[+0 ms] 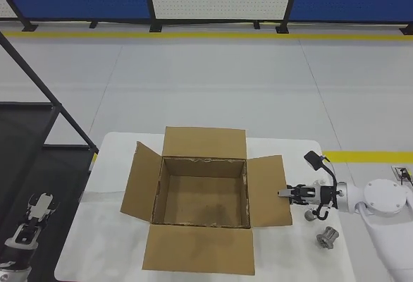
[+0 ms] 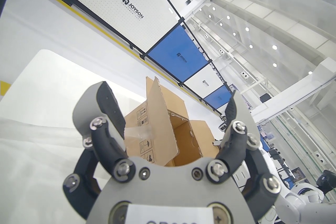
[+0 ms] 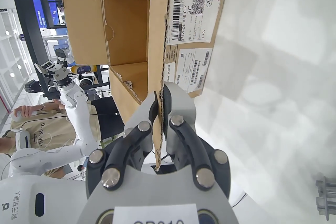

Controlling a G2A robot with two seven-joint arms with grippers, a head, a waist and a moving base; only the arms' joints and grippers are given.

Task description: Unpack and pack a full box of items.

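Note:
An open brown cardboard box (image 1: 204, 168) stands in the middle of the white table (image 1: 108, 240), all flaps folded outward and only bare cardboard showing inside. My right gripper (image 1: 285, 192) is at the outer edge of the box's right flap (image 1: 268, 190). The right wrist view shows this gripper (image 3: 160, 99) shut on that flap (image 3: 157, 38), with a finger on each face. My left gripper (image 1: 41, 204) hangs off the table's left edge, well apart from the box. In its own view the left gripper (image 2: 170, 99) stands open and holds nothing, with the box (image 2: 157, 114) beyond it.
A grey ribbed metal part (image 1: 326, 237) lies on the table right of the box, under the right arm, with a smaller piece (image 1: 311, 215) beside it. The ribbed part (image 3: 325, 196) also appears in the right wrist view. A black rack (image 1: 23, 141) stands left of the table.

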